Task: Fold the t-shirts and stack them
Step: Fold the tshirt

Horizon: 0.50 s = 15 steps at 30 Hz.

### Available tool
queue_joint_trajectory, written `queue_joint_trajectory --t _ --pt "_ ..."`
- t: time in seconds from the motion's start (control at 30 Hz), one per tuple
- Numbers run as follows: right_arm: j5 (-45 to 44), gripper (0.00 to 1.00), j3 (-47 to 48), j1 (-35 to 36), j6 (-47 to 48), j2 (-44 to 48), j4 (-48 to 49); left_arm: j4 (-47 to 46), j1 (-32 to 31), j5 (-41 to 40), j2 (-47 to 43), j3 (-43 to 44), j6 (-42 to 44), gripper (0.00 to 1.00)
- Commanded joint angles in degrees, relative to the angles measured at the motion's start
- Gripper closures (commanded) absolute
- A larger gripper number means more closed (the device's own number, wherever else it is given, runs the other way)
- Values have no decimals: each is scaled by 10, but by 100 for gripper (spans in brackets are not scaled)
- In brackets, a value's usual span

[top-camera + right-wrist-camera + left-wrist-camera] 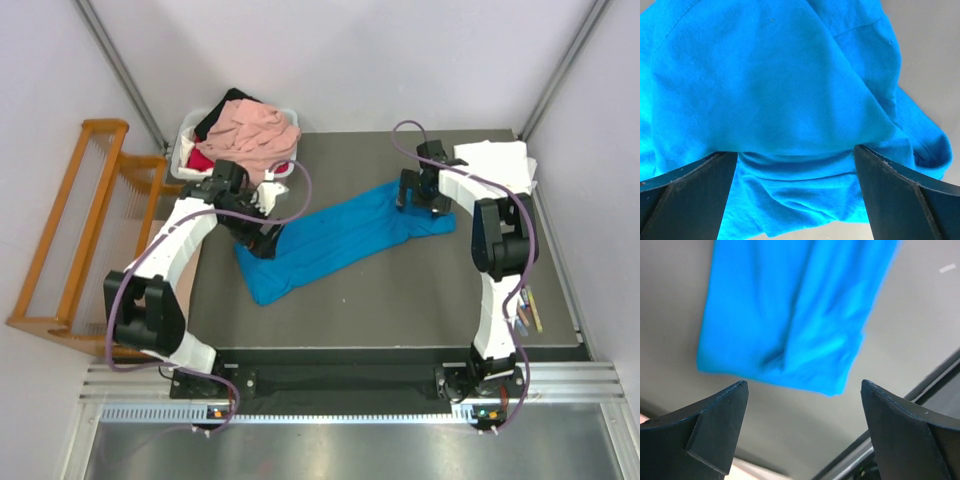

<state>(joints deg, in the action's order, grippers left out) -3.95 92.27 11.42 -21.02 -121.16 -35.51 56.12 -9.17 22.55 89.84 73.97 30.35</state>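
The grey table [400,300] fills the middle of the cell, with a wooden rack [70,230] off its left side. A bright blue t-shirt [340,240] lies stretched across the table from near-left to far-right. At the far left, a white tub [186,140] holds a salmon-pink tee [262,135] heaped over a red tee [200,160] and a black tee [213,118]. A white tee [495,160] sits at the far right. The left gripper [805,390] hangs by the blue shirt's left end, jaws spread and gripping nothing. The right gripper [795,155] stands over the right end, jaws equally wide, with the cloth loose beneath.
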Motion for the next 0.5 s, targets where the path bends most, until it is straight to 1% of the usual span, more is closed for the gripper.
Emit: queue_joint_trajectory --t 0.0,0.1,0.2,0.27,0.47 --pt "28 0 -24 -6 -7 29 39 -44 -52 29 -54 1 -60 1" --pt "31 0 -46 -3 -8 47 56 -86 -60 41 -50 -33 -88 1" --pt "31 0 -63 -3 -10 61 64 -73 -80 67 -20 -35 -97 1" --pt "32 0 -61 -2 -11 63 62 -82 -88 83 1 -44 -101 1" --pt "33 0 -61 2 -16 69 64 -90 -93 89 88 -45 -87 2"
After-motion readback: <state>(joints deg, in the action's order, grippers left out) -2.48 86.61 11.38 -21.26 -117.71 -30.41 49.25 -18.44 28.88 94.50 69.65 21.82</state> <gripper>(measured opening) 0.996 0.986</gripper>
